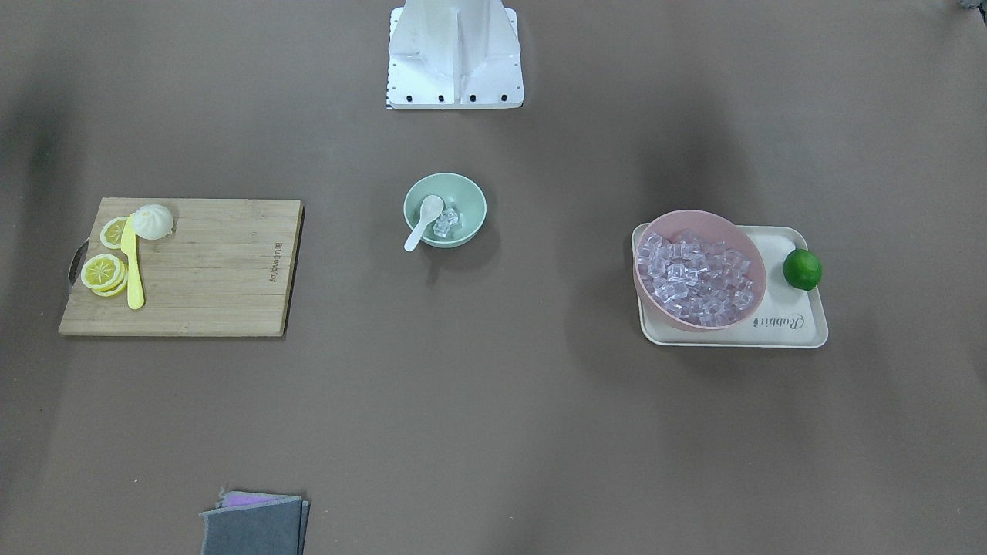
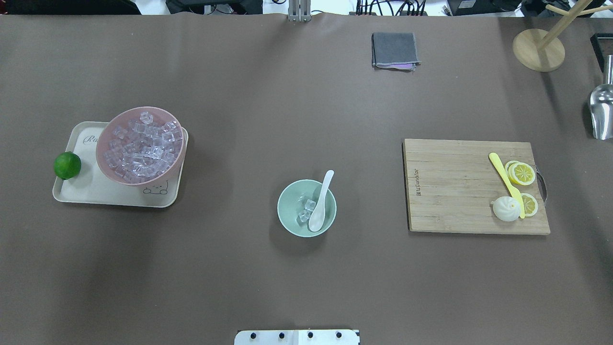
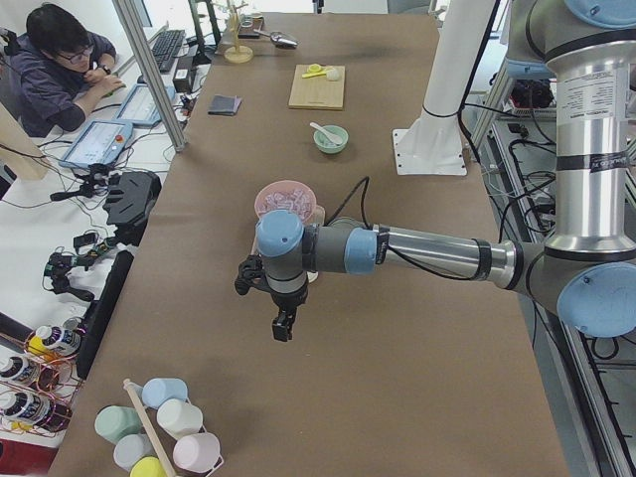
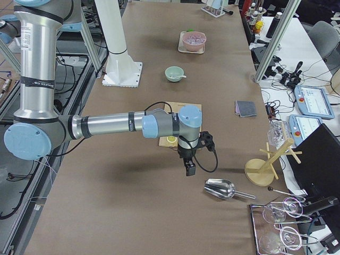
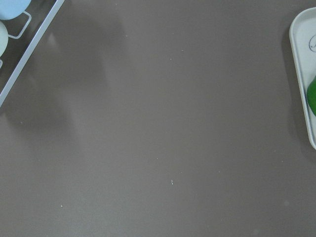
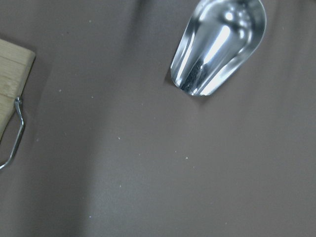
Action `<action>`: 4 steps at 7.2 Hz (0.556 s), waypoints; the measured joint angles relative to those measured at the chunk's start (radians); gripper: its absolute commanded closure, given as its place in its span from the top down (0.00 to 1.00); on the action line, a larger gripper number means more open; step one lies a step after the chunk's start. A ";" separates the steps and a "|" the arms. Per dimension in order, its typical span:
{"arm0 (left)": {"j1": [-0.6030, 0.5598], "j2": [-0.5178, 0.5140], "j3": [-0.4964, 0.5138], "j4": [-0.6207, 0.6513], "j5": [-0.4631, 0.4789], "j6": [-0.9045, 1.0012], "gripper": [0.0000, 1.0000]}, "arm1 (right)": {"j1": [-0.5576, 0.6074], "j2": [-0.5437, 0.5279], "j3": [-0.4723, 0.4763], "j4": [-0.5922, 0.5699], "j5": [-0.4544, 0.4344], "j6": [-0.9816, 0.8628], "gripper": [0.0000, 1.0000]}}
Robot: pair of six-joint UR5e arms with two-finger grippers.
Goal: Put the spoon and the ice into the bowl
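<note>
Spoon (image 2: 321,203) and ice (image 2: 306,209) in bowl (image 2: 286,218), mid-surface. Left tool (image 3: 283,326), right tool (image 4: 189,169): empty; open or closed unreadable, cannot tell.

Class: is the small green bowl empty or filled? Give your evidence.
Filled in part: the bowl holds a few ice cubes and the white spoon, scoop inside, handle leaning over the rim.

The word "Rabbit" stands in cursive script on the cream tray (image 1: 779,324). The wooden cutting board (image 1: 216,270) bears a small printed brand mark, too blurred to read.
</note>
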State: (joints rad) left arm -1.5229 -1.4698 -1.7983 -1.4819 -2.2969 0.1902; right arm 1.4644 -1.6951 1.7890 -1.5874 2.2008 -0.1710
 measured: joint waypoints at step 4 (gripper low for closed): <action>0.000 -0.002 -0.002 0.000 0.013 0.003 0.99 | 0.006 -0.015 -0.017 0.001 0.065 -0.003 1.00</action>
State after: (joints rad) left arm -1.5233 -1.4720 -1.8001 -1.4819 -2.2844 0.1932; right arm 1.4701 -1.7105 1.7721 -1.5862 2.2657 -0.1743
